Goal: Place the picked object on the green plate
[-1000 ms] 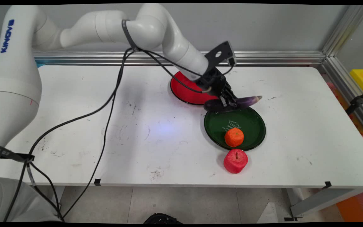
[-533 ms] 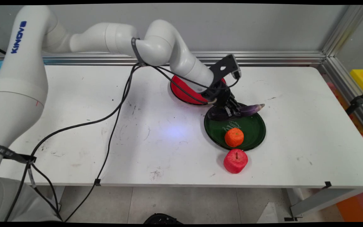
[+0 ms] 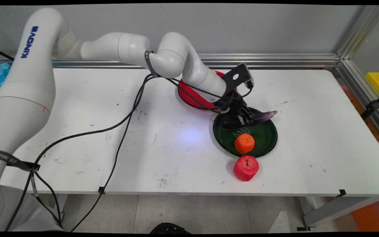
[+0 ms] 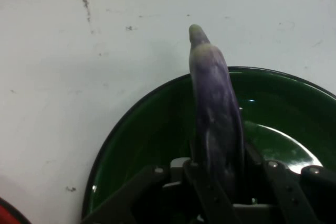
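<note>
The tool [image 3: 242, 119] grips a smooth, probably light eggplant [image 3: 258, 116] mid-length, low over the green plate [image 3: 265, 138].

I have my fingers clamped round a long, dark purple eggplant [image 3: 258, 117] [image 4: 216, 114], holding it near its middle so that it lies roughly level over the far rim of the green plate [image 3: 265, 138] [image 4: 142, 145], low enough that I cannot tell whether it touches. Its pale, tapered tip points away from me and sticks out past the plate's rim over the white table. The plate is glossy, round and dark-rimmed, and carries an orange [image 3: 244, 143] on its near side.
</note>
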Motion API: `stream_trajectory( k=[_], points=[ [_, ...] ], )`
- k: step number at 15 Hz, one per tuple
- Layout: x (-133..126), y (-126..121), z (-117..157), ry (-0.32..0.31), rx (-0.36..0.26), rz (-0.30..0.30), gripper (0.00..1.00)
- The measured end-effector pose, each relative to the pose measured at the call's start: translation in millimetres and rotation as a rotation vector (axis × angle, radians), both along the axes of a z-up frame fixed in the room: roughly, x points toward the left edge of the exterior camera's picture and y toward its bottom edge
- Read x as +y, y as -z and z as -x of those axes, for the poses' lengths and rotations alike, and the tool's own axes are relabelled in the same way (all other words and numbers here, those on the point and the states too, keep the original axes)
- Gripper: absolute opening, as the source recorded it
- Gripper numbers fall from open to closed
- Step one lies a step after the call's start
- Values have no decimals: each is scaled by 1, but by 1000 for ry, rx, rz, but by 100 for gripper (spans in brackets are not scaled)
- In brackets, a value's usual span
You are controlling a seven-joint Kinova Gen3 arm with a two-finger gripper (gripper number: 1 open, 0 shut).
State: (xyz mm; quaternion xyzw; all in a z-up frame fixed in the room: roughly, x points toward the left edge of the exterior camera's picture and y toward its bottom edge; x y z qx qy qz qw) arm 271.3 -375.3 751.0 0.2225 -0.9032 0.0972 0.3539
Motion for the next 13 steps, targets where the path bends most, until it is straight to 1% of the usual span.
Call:
stream_trajectory(
  k=[6, 7, 13],
  points=[
    [-2, 12, 3, -12, 3, 3, 0],
    [-1, 13, 3, -13, 4, 2, 100],
    [-2, 10, 4, -24, 18, -3, 100]
  ],
)
